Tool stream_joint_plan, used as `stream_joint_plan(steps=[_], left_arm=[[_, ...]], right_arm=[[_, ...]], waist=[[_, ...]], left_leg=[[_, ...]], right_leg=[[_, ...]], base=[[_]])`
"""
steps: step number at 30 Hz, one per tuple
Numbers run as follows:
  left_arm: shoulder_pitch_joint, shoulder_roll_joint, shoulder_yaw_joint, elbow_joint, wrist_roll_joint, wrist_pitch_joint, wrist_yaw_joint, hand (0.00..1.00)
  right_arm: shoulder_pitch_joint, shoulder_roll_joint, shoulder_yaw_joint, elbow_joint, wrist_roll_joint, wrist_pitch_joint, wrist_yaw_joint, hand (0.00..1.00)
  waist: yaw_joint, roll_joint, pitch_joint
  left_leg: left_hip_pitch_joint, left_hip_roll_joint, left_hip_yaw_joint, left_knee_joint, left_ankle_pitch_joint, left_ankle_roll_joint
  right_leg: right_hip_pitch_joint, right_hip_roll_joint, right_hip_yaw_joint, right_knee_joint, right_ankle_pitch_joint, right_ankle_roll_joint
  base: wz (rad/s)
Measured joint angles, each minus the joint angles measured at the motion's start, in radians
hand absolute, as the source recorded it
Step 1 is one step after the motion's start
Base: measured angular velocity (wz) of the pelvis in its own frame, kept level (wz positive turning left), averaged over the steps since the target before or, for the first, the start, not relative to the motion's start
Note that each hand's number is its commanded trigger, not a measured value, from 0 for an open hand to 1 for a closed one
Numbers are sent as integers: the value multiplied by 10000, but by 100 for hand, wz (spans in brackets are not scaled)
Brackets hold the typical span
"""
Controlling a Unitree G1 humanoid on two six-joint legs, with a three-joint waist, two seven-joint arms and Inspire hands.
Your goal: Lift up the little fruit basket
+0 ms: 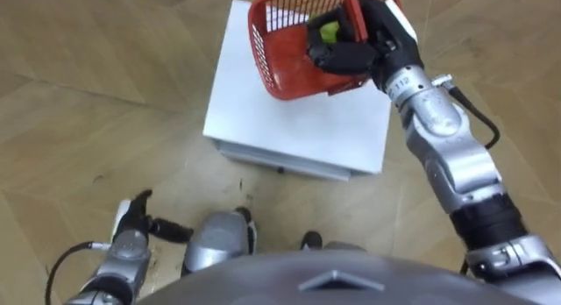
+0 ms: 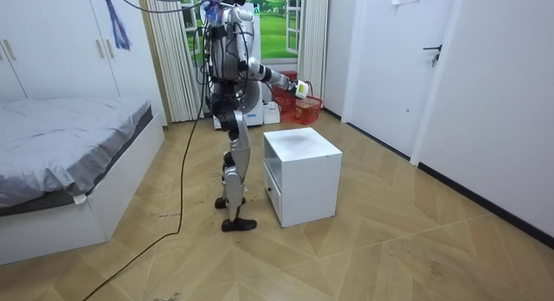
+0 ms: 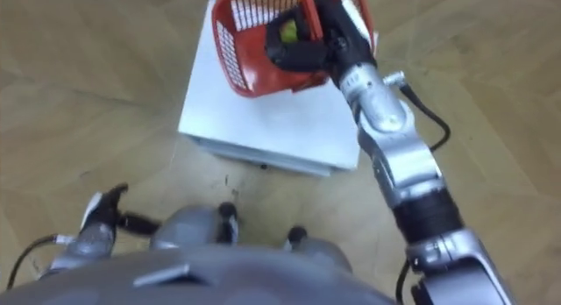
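Observation:
My right hand [image 1: 352, 53] is shut on the handle of the red plastic fruit basket [image 1: 279, 44], holding it tilted in the air over the far part of a white bedside cabinet [image 1: 298, 121]. A yellow-green fruit [image 1: 330, 30] lies inside the basket, just beside the fingers. In the room view the basket [image 2: 309, 105] hangs from my outstretched right hand [image 2: 299, 88], above and beyond the cabinet [image 2: 299, 150]. My left hand [image 1: 131, 228] hangs low at my side over the floor, fingers relaxed and holding nothing.
I stand upright on wooden parquet, close to the cabinet's side. A bed [image 2: 61, 137] fills the room view's left. Curtains and a window [image 2: 281, 24] are behind me, and a white door [image 2: 437, 67] is on the room view's right.

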State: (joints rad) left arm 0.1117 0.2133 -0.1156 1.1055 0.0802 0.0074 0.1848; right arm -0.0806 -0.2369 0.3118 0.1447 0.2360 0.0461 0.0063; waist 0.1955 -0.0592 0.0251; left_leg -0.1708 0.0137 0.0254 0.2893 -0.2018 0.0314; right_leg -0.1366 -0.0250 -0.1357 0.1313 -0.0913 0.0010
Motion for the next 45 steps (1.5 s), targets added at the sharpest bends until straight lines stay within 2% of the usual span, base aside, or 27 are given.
stream_joint_plan(steps=[2,3,6,12,16,20,21,22,29,33,41,45], left_arm=[[100,-75,-51,160,-2,16,-17,0],[120,-58,-38,169,-6,23,-16,0],[112,-15,-17,108,18,-12,-10,0],[195,-4,-41,134,299,126,-4,0],[192,5,-32,104,840,299,-3,0],[187,2,-45,86,893,375,3,0],[187,1,-52,22,892,374,7,0],[192,-8,-57,-64,892,374,8,0],[189,-48,-59,-159,880,355,291,0],[160,-59,-59,-170,880,343,392,0],[159,-94,-55,-167,867,322,501,0],[160,-100,-57,-166,867,298,511,0]], right_arm=[[-74,25,66,586,6,-48,-128,100],[-214,20,205,1123,3,-117,-188,100],[-236,42,323,2087,-19,-127,-184,100],[78,78,598,2430,-1,-141,-167,100],[235,136,608,2429,-15,-139,-85,100],[239,334,613,2476,38,-141,-48,100],[238,415,614,2569,92,-142,-45,12],[238,469,620,2699,124,-142,-36,0],[252,500,1034,3287,122,-307,8,0],[250,502,1033,3379,143,-447,36,0],[355,467,1037,3472,158,-462,-84,0],[360,461,1038,3472,238,-664,-87,0]], waist=[[-37,244,-28],[-80,297,-45],[-102,247,-48],[-275,-17,-90],[-232,-24,-93],[-260,-17,-95],[-269,-12,-95],[-268,-3,-89],[-275,86,-86],[-291,106,-80],[-292,182,-75],[-286,194,-78]], left_leg=[[230,-3,19,-254,4,-1],[322,3,47,-476,31,-5],[416,-45,48,-826,127,-1],[374,-93,-3,-804,136,20],[265,-101,-40,-687,109,69],[126,-108,-83,-556,105,72],[68,-108,-124,-511,105,71],[45,-106,-154,-497,105,70],[36,-109,-207,-509,106,70],[62,-109,-227,-521,105,70],[62,-108,-283,-523,106,70],[62,-112,-286,-516,106,70]], right_leg=[[216,-30,-107,69,35,-4],[222,-15,-171,59,31,-5],[151,0,-204,60,28,-3],[151,-18,-410,74,23,4],[60,-68,-705,224,19,10],[14,-92,-937,224,20,9],[2,-94,-1017,224,21,8],[-1,-100,-1121,226,22,6],[2,-106,-1200,237,22,6],[28,-107,-1248,234,22,6],[24,-109,-1283,232,22,6],[30,-112,-1287,233,22,6]], base=[[2],[0],[3],[2],[3],[4],[15],[12],[3],[0],[0],[0]])
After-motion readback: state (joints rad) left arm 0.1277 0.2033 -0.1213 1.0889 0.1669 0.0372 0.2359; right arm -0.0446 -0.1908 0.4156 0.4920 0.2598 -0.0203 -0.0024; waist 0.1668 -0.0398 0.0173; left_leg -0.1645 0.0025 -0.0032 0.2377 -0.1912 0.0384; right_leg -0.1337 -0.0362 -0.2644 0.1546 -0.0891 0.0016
